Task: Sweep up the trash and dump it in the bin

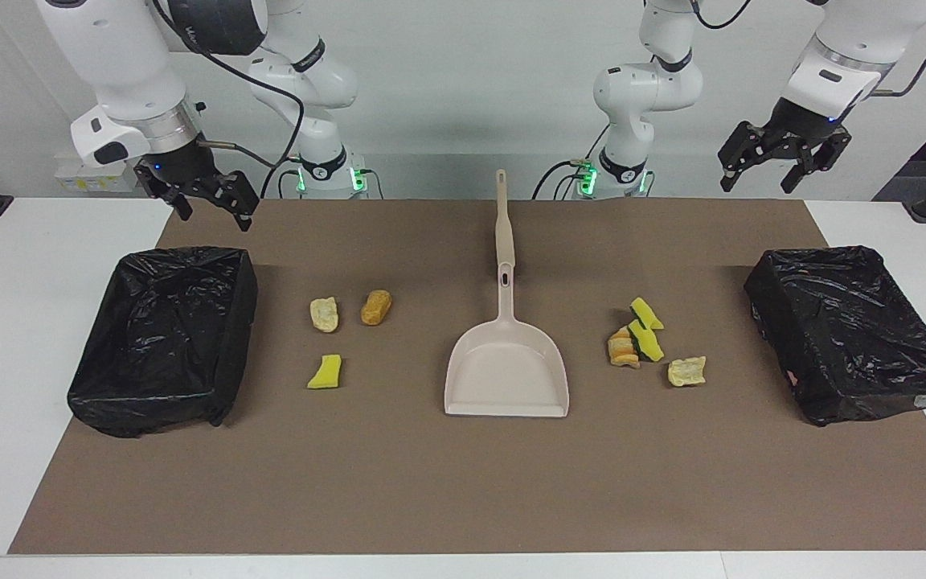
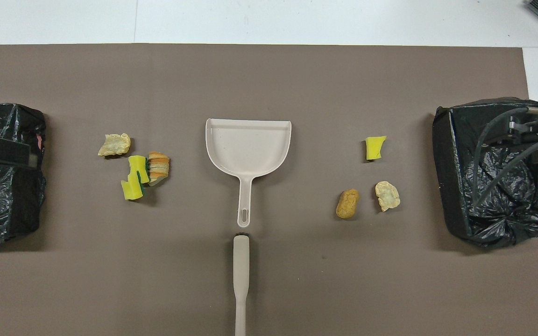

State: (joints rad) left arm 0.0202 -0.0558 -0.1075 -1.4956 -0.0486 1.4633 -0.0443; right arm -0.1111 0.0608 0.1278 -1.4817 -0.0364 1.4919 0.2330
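Hovering with both hands up off the surface, I wait at my own end of it. My right hand (image 1: pixel 207 197) hangs over the edge of the brown mat (image 1: pixel 463 482) beside the black-bagged bin (image 1: pixel 164 338) at the right arm's end, fingers spread apart and holding nothing. My left hand (image 1: pixel 784 157) hangs above the surface's edge near the other bagged bin (image 1: pixel 853 334) at the left arm's end, likewise spread wide and empty.

Between the two bins the mat carries everything else. A beige dustpan (image 1: pixel 507 370) lies flat in the middle, its handle pointing toward me, and a separate beige brush handle (image 1: pixel 502 217) lies in line with it, nearer to me, its tip just short of the dustpan's handle.

The trash lies in two groups. Toward the right arm's end sit three scraps, well apart from the dustpan: a pale tan scrap (image 1: pixel 325 314) and an orange-brown scrap (image 1: pixel 376 307) side by side, and a yellow scrap (image 1: pixel 325 372) farther from me. Toward the left arm's end lies a cluster (image 1: pixel 638 338): two yellow pieces with dark green backing touching a striped orange piece, with another pale scrap (image 1: pixel 686 371) just beside them.
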